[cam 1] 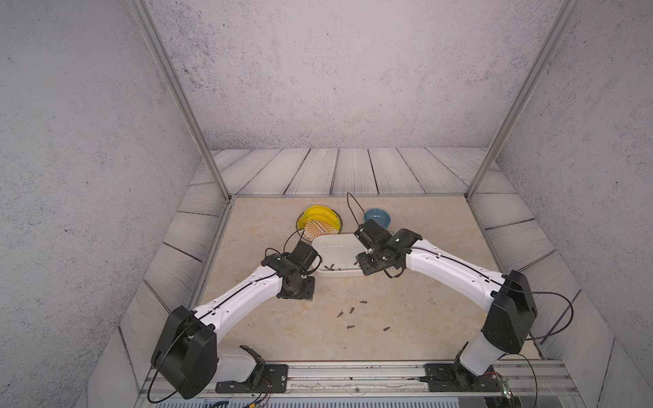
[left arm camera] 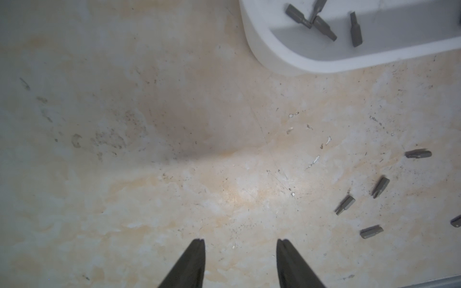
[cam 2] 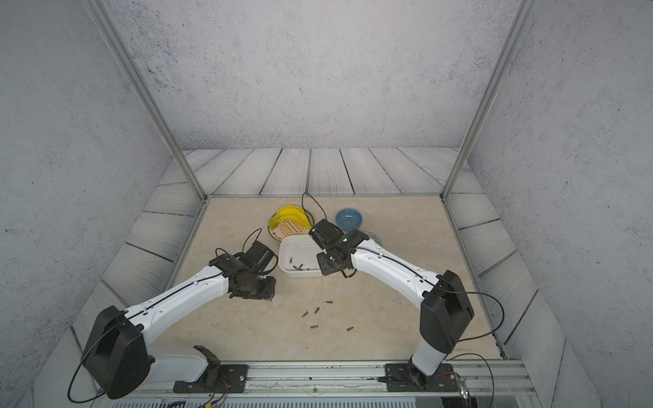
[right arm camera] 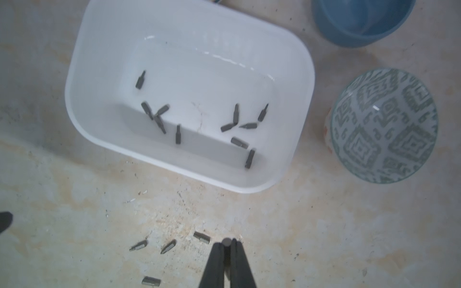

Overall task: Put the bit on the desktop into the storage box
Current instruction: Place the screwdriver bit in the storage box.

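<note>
Right gripper (right arm camera: pixel 226 243) clenched on a bit (right arm camera: pixel 226 240) at its tips, near storage box (right arm camera: pixel 99 49) rim; slight pinch may drop it outside. Left gripper (left arm camera: pixel 240 241) released, empty.

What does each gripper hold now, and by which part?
The right gripper pinches a small grey metal bit between its tips; it is seen end-on, so which part is unclear. The left gripper is open, holding nothing.

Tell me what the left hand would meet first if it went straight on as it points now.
Probably the bare desktop: the left hand points down at it, open and empty. The loose bits and the storage box lie off that line.
</note>
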You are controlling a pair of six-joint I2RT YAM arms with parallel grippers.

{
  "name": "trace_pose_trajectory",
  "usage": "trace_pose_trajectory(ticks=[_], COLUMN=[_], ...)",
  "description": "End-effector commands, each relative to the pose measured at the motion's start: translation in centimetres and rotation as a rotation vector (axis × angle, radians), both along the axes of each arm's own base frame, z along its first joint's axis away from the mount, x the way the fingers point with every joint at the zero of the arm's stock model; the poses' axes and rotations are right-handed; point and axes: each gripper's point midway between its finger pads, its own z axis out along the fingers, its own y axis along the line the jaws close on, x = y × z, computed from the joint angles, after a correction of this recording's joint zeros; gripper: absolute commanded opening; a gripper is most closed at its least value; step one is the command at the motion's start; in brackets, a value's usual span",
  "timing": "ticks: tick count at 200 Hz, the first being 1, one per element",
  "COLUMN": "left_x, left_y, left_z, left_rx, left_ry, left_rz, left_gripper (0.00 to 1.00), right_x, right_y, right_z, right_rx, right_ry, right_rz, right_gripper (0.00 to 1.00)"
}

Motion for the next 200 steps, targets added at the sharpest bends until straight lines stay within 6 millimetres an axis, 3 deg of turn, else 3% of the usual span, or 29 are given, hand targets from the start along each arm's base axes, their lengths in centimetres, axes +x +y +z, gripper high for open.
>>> trace_pose_trajectory(ticks=[1,30,66,89,128,148,169,200], left_x=[-0.4,-0.5,-1.2,-2.2,-3.5,-4.1,-4.8,-7.0], left_y=[-0.7,-2.4,-6.0,-7.4,-7.9,-8.3,-8.8,-10.2], left_z=[-0.2,-0.6,-0.5,-0.6,-0.4,-0.2,-0.5,-2.0], left_rx=[-0.012,-0.022,-0.014,-0.036,-0.046,-0.051,-0.050,-0.050], left_ry=[0.000,0.004,-0.009,-0.022,-0.031,-0.035,-0.034,0.025], left_rz=[0.001,-0.028,-0.117,-0.167,-0.187,-0.203,-0.244,-0.367], left_gripper=[0.52,0.51,0.51,0.51,0.51,0.51,0.51,0.51], right_x=[2.0,4.1,4.4,4.2,4.3,4.5,5.1,5.7], right_y=[0.2,1.4,1.6,1.6,1.8,1.8,0.8,-3.3], right_z=[-0.6,-1.6,-5.8,-7.2,-8.2,-8.1,-6.6,-2.5], right_rx=[-0.040,-0.039,-0.053,-0.055,-0.056,-0.051,-0.045,-0.005], right_ry=[0.024,0.054,0.141,0.173,0.198,0.193,0.158,0.101], right_rz=[0.055,0.064,0.066,0.070,0.065,0.059,0.031,-0.053], right_gripper=[0.00,0.00,0.00,0.00,0.37,0.46,0.47,0.48])
